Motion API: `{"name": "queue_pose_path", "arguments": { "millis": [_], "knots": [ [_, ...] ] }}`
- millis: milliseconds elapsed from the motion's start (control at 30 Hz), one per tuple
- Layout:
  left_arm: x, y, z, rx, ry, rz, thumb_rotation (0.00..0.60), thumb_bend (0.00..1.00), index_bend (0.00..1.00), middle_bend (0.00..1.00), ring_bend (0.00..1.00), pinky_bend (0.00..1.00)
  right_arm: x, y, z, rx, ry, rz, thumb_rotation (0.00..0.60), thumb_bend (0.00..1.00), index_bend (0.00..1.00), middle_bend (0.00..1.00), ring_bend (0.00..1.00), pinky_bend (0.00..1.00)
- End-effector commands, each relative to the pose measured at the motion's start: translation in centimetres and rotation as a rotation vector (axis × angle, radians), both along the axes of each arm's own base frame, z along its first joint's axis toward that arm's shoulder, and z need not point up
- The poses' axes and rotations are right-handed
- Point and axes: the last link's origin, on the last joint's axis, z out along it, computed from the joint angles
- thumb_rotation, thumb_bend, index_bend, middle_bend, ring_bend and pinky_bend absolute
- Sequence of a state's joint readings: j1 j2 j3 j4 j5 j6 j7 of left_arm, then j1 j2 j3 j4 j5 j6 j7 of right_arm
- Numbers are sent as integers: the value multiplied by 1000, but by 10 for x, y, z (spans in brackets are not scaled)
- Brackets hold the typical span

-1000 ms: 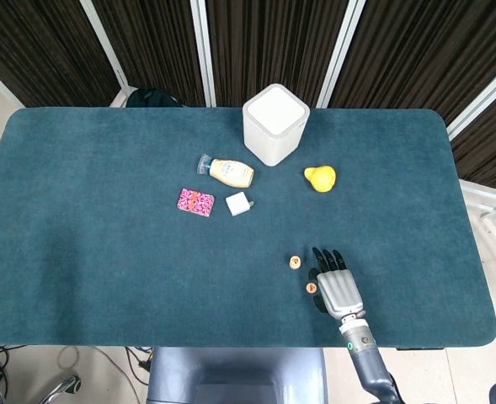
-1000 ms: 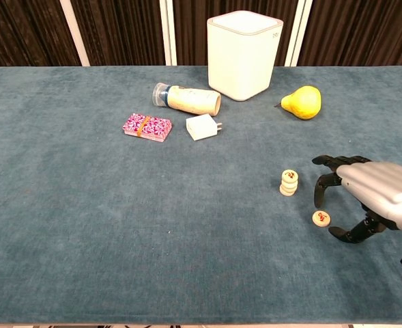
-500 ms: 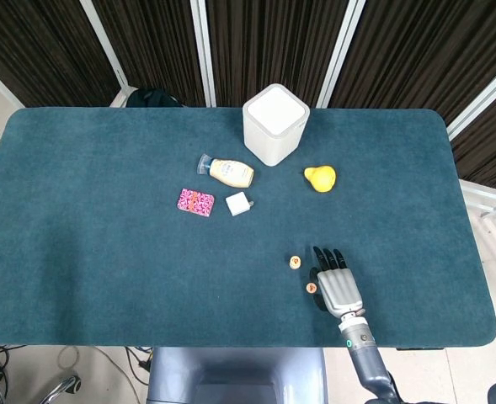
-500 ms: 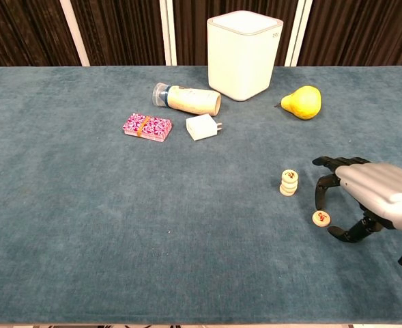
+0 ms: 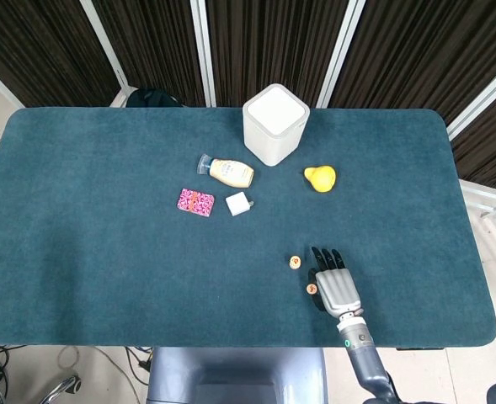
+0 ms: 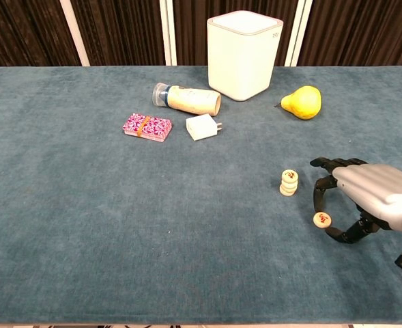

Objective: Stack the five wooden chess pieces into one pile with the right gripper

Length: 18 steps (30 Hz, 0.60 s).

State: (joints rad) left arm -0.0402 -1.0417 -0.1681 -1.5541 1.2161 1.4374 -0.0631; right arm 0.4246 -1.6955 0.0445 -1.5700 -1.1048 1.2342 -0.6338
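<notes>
1. Head view: on the blue tabletop (image 5: pixel 104 210) we see our right hand (image 5: pixel 335 284) near the front edge, at about 5 o'clock from the centre, palm down and fingers (image 5: pixel 325 256) pointing away from us.
2. Head view: a small stack (image 5: pixel 295 263) of wooden pieces stands at 10 o'clock from the hand, and a single piece (image 5: pixel 312 289) lies just beside the hand at its 9 o'clock.
3. Head view: at 12 o'clock on the tabletop stands a white box (image 5: pixel 274 123); a bottle (image 5: pixel 227 172) lies at its 7 o'clock, a pear (image 5: pixel 320 178) at its 5 o'clock, with a pink pack (image 5: pixel 195 202) and a white charger (image 5: pixel 238 204) side by side below the bottle.
4. Chest view: our right hand (image 6: pixel 364 195) arches over the tabletop (image 6: pixel 84 225), index finger curled towards the thumb and the other fingers stretched out.
5. Chest view: the single piece (image 6: pixel 322 219) sits right at one fingertip; we cannot tell whether it is pinched or only touched.
6. Chest view: the stack (image 6: pixel 289 182) stands upright at 10 o'clock from the piece, apart from the hand.
7. Chest view: the box (image 6: pixel 244 55), bottle (image 6: pixel 187 100), pear (image 6: pixel 302 102), pack (image 6: pixel 147 127) and charger (image 6: pixel 203 127) lie toward the far side.
</notes>
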Motion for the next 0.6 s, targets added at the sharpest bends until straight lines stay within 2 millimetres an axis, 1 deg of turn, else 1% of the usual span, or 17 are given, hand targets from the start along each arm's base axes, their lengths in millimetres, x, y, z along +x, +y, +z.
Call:
{"name": "queue_pose_path", "arguments": {
  "millis": [33,600],
  "knots": [
    [0,0,0,1,1,-1,600,153,56,0,0,88,0,0,0,0,2,1,600,366,484,0,0,0],
    [0,0,0,1,0,-1,600,153,55,0,0,88,4,-1,3,-7,-7,3,600,366,522,0,0,0]
  ]
}}
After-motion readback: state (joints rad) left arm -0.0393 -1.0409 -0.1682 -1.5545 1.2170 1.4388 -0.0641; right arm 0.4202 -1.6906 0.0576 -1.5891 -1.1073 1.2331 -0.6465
